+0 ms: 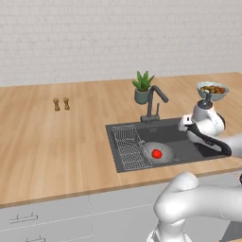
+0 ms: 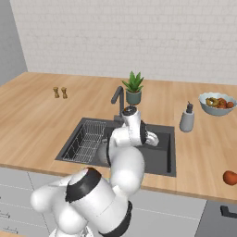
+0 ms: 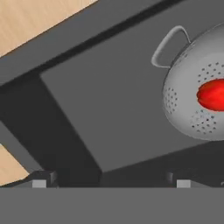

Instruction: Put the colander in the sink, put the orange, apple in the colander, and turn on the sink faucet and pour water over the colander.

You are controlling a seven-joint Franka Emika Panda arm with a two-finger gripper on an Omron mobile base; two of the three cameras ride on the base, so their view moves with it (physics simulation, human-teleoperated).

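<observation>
The colander [image 1: 158, 153] is seen resting on the floor of the sink [image 1: 189, 137], just beside the wire rack [image 1: 128, 146] on the basin's left side. The apple [image 1: 157, 153] is held inside the colander, approx. at its centre. In the hand view the colander [image 3: 199, 94] is shown at right w/ its loop handle toward the top, the apple [image 3: 212, 94] inside it. The orange [image 2: 230, 177] is left on the counter [image 2: 203, 157], well apart from the sink, near the front edge at right. The sink faucet [image 1: 154, 101] is seen upright behind the basin. The gripper [image 3: 111, 183] is held above the sink floor, fingers spread wide, nothing between them.
</observation>
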